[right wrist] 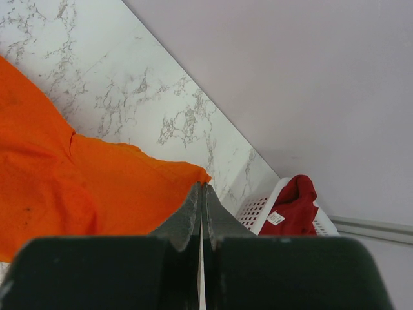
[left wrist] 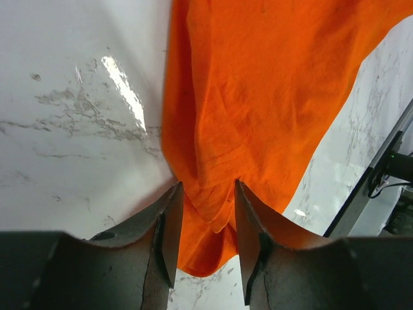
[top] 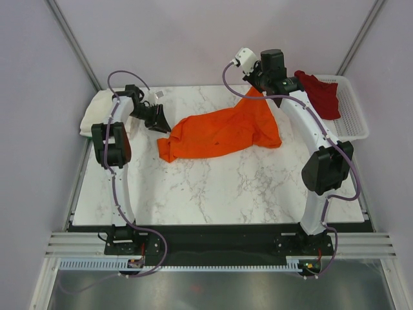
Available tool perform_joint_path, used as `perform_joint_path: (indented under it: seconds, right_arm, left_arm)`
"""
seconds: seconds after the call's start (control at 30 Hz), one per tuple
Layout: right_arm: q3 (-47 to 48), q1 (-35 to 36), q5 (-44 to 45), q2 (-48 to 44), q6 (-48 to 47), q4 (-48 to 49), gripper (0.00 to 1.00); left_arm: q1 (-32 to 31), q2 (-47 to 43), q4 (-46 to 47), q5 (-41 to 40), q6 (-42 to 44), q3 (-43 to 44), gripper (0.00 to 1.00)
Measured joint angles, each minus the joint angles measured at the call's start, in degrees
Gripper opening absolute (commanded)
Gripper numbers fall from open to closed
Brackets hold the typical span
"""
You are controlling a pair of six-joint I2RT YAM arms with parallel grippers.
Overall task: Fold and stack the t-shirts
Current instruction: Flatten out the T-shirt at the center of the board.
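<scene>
Orange t-shirt (top: pixel 222 132) lies mid-surface (top: pixel 213 187), its far right corner raised to my right gripper (top: pixel 256 90). Left wrist: my left gripper (left wrist: pixel 206 216) is spread, orange cloth between its jaws. Right wrist: I see jaws pressed together, pinching that corner; dark red t-shirt (right wrist: pixel 297 203) sits in the basket (right wrist: pixel 255 210).

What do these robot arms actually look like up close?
Both the left arm and right arm are slim white curved tubes with chunky black joint housings. A lilac cable loops along each. The fingers are dark grey, angular wedges; a small white camera tops the right wrist.
</scene>
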Motion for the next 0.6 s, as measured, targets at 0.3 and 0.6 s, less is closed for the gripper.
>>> perform_joint_path:
  seconds: [0.3,0.6]
  right_arm:
    - [0.0,0.0,0.0,0.0,0.0,0.0,0.0]
    - [0.0,0.0,0.0,0.0,0.0,0.0,0.0]
  left_arm:
    - [0.0,1.4,-0.6,1.0,0.0,-0.4,0.4]
    - [-0.4,1.4,-0.8,2.1,0.0,-0.4,0.36]
